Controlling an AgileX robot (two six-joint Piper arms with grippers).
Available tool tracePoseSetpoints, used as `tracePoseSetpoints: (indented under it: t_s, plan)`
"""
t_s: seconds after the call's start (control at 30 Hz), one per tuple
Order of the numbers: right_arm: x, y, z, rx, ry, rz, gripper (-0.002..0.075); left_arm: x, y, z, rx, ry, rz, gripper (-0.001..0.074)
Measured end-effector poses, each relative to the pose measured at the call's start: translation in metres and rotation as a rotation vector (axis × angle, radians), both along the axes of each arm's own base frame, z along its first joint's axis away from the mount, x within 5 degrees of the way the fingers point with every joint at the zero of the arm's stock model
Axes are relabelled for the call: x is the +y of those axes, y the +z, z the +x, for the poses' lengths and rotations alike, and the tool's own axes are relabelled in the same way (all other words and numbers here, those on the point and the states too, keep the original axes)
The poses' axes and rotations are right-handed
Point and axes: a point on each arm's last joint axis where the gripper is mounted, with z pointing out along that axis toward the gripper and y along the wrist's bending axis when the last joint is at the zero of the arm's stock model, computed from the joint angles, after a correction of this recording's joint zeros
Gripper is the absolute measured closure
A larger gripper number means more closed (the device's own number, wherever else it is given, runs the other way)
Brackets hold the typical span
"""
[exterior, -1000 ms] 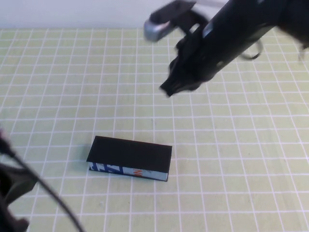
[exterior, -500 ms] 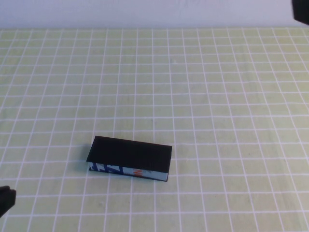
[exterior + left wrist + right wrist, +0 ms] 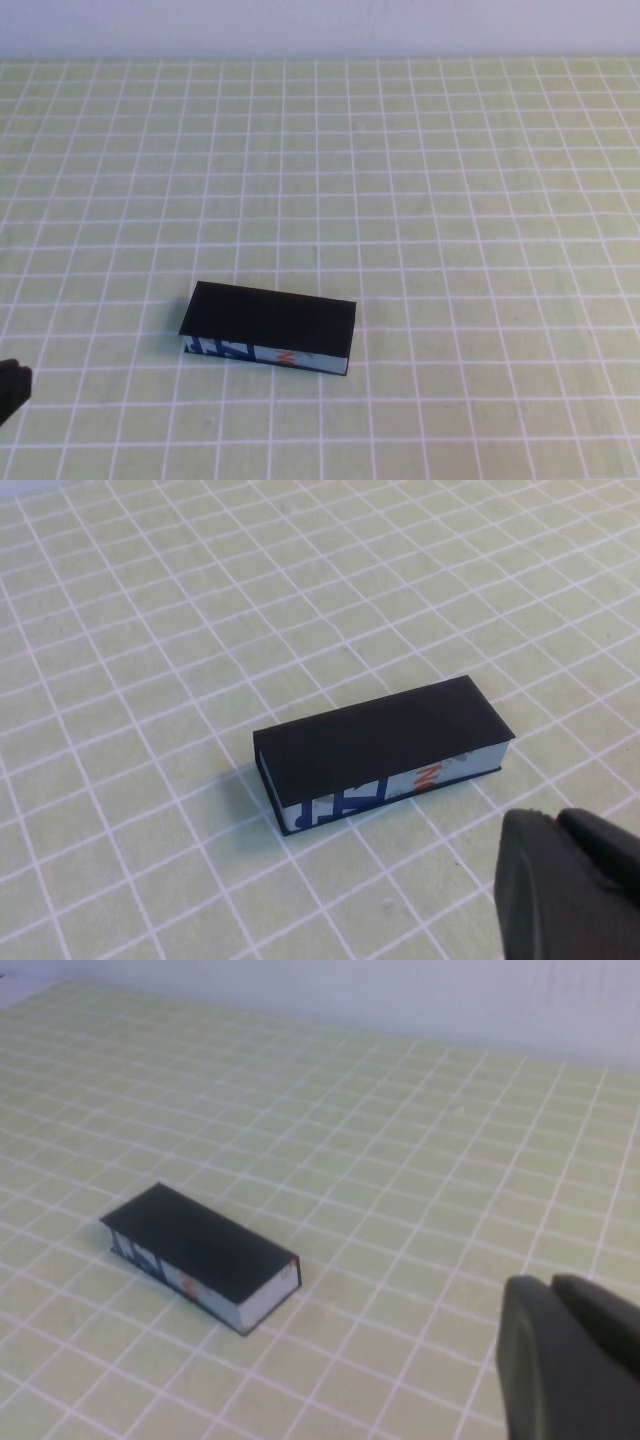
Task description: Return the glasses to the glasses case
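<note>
The glasses case (image 3: 268, 329) lies shut and flat on the green checked tablecloth (image 3: 450, 200), its blue, white and orange printed side facing the robot. The left gripper (image 3: 570, 885) hangs off to the case's left and nearer the robot, well apart from it, holding nothing; its fingers are pressed together. The right gripper (image 3: 570, 1360) hangs off to the case's right, also well apart and empty-handed; its fingers are pressed together too.
</note>
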Motion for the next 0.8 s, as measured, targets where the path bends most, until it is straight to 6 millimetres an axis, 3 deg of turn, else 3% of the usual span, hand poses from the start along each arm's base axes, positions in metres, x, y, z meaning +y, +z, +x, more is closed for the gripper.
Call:
tracePoseSetpoints:
  t_s: [0.2, 0.8]
  plan:
    - [0.003, -0.025, 0.002, 0.096, -0.004, 0.005, 0.0743, 0.000, 0.000, 0.001, -0.001, 0.000, 0.001, 0.0738]
    - [0.005, -0.025, 0.001, 0.124, 0.007, 0.041, 0.0743, 0.000, 0.000, 0.001, 0.005, -0.001, 0.004, 0.0738]
